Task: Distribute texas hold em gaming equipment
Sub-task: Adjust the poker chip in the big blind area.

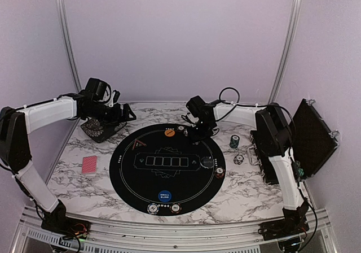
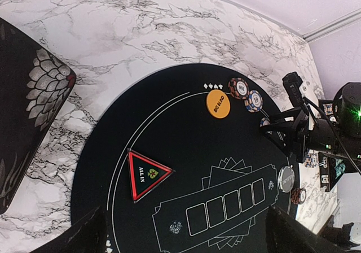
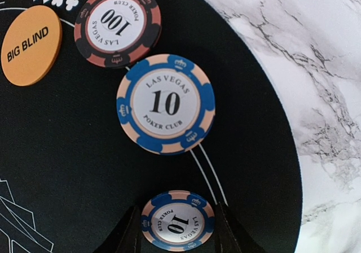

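On the black mat's far edge lie an orange big blind button [image 3: 31, 45], a red-and-black 100 chip [image 3: 117, 25] and a blue 10 chip [image 3: 166, 103]. My right gripper [image 3: 176, 230] hovers low there, shut on a second blue 10 chip [image 3: 177, 221] held flat by its rim. My left gripper [image 1: 127, 114] stands open and empty above the mat's far left, looking down on the black triangular all-in marker [image 2: 145, 173]. Red-backed cards [image 1: 89, 165] lie left of the mat. A blue small blind button [image 1: 164, 196] sits near the front, a grey dealer button [image 1: 207, 162] on the right.
The round black mat [image 1: 130, 174] fills the middle of the marble table. A teal chip stack [image 1: 234, 142] and a loose chip [image 1: 239, 159] sit right of it. The open black chip case [image 1: 313, 137] stands at the far right. A black patterned box [image 1: 101, 130] lies under the left arm.
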Robot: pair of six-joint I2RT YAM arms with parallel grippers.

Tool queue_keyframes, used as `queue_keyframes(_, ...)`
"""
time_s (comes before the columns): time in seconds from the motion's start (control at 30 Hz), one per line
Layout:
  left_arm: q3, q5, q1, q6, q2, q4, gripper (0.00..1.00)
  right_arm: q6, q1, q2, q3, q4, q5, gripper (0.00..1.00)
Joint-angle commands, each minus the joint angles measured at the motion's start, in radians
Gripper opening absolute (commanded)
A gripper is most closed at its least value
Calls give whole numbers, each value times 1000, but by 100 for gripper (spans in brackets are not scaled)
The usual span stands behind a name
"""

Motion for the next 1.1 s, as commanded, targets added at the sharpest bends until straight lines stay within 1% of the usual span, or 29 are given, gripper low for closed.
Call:
queue_keyframes(0.0, -7, 15, 9, -1, 4, -6, 99, 15, 0, -9, -38, -10, -12, 39)
queue_keyframes(0.23, -8, 17, 9, -1, 0, -6, 99, 30, -1, -36, -53, 21, -44, 40)
queue_keyframes(1.07, -9, 18, 9, -1, 7, -6, 99, 63, -32, -59, -53, 80, -51, 41)
